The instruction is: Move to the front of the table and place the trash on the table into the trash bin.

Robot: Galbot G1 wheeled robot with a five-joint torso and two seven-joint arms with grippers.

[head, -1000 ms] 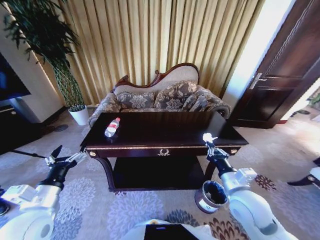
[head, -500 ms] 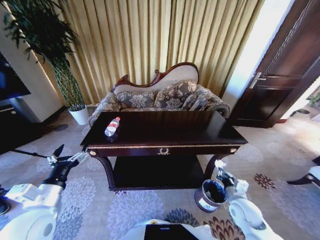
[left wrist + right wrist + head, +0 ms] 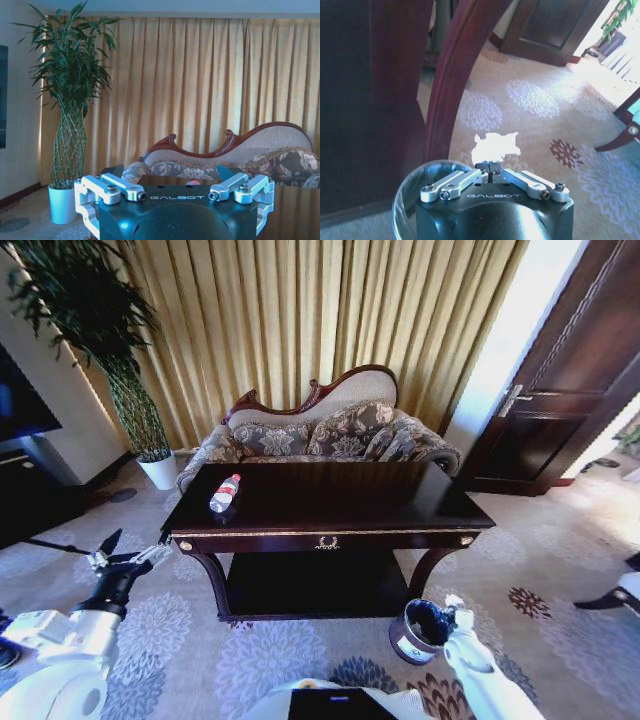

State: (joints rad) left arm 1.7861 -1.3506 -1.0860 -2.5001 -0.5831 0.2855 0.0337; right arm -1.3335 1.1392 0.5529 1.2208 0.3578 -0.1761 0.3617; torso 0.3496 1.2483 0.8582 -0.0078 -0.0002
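Pinching crumpled white paper point(image 3: 496, 145), right gripper point(image 3: 491, 169) overhangs round bin point(image 3: 420, 630).

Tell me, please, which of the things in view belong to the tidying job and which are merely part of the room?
Belonging to the job:
- table
- plastic bottle, lying on the table's left part
- crumpled white paper, pinched in the right tool
- trash bin, beside the table's right leg

Just part of the room:
- sofa
- potted plant
- curtains
- door
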